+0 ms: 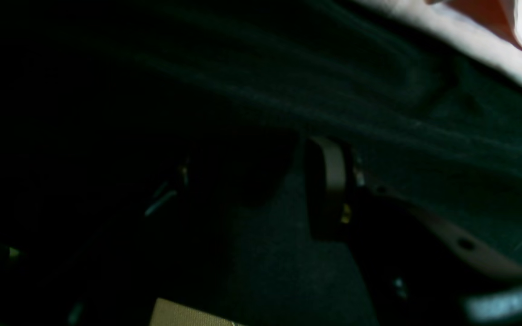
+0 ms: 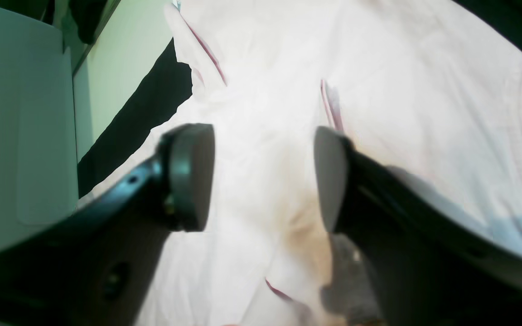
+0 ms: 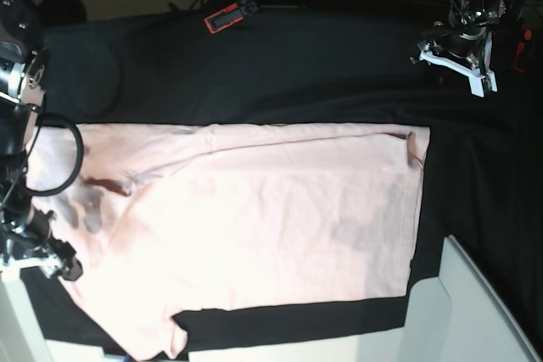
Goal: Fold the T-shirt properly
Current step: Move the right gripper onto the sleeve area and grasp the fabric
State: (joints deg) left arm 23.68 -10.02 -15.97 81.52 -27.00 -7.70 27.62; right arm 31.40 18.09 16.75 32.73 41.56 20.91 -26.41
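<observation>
The pale pink T-shirt (image 3: 254, 226) lies spread, plain side up, on the black table cloth (image 3: 280, 74) covering the worktop. The right pincer (image 2: 263, 179) hovers over its edge, spread wide and gripping nothing. The left pincer (image 3: 462, 61) sits well apart over bare cloth — also spread, holding nothing.

The pale pink T-shirt (image 3: 254, 226) lies spread, partly folded, plain side up.
</observation>
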